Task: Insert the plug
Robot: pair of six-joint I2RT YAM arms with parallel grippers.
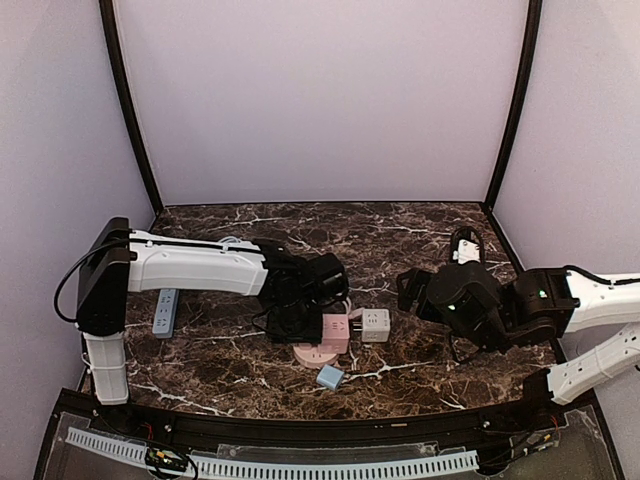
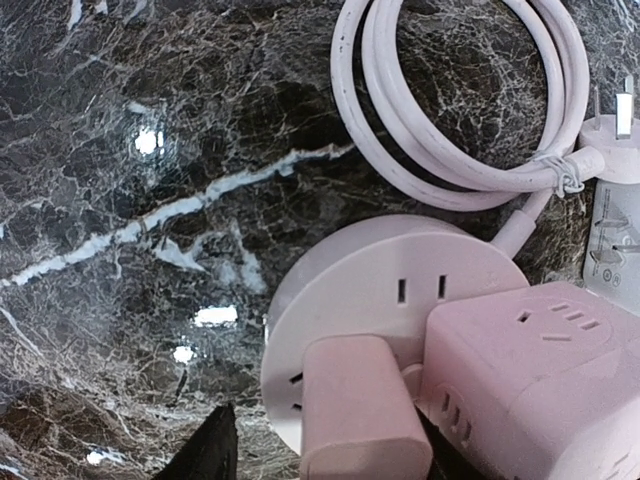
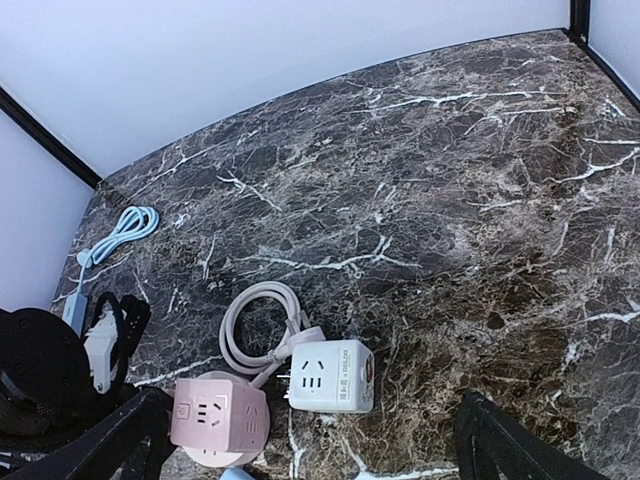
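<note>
A pink plug [image 2: 360, 410] stands on the pink round socket base [image 2: 380, 290], its prongs hidden beneath it. My left gripper [image 2: 325, 445] straddles the plug. The left finger [image 2: 205, 455] stands clear of it, and the right finger is wedged between the plug and a pink cube socket [image 2: 540, 380]. In the top view the left gripper [image 1: 318, 335] is over the round base [image 1: 312, 354]. My right gripper [image 1: 408, 290] hovers open and empty to the right, its fingers [image 3: 110, 440] spread wide above the white cube socket [image 3: 332, 375].
A coiled white cable [image 2: 460, 100] with its own plug [image 2: 615, 140] lies behind the base. A small blue adapter [image 1: 330, 377] sits in front of it. A blue power strip [image 1: 165, 312] and a blue cable [image 3: 125, 225] lie at the left.
</note>
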